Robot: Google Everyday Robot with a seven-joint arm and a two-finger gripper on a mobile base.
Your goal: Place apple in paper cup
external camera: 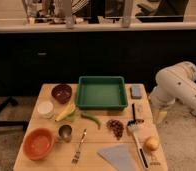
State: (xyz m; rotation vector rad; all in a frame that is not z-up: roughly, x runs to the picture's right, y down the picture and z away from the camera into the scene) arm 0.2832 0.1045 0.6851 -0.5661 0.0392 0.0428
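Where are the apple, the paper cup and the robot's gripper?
apple (pixel 151 144): camera view, middle of the fruit.
paper cup (pixel 45 108): camera view, middle of its white top.
gripper (pixel 160 116): camera view, arm's lower tip, beside the right edge of the table (pixel 98 140).

There was only the one camera. It sat high over the near side of the wooden table (pixel 96 132), looking down at a steep slant and forward toward the dark wall and the pale window ledge (pixel 91 25) beyond. It stood close enough that the table's near edge ran off the bottom of the view, with the green tray (pixel 102 79) about centre. The white arm (pixel 178 82) showed at the right edge, its gripper (pixel 160 116) just beside the table's right side.
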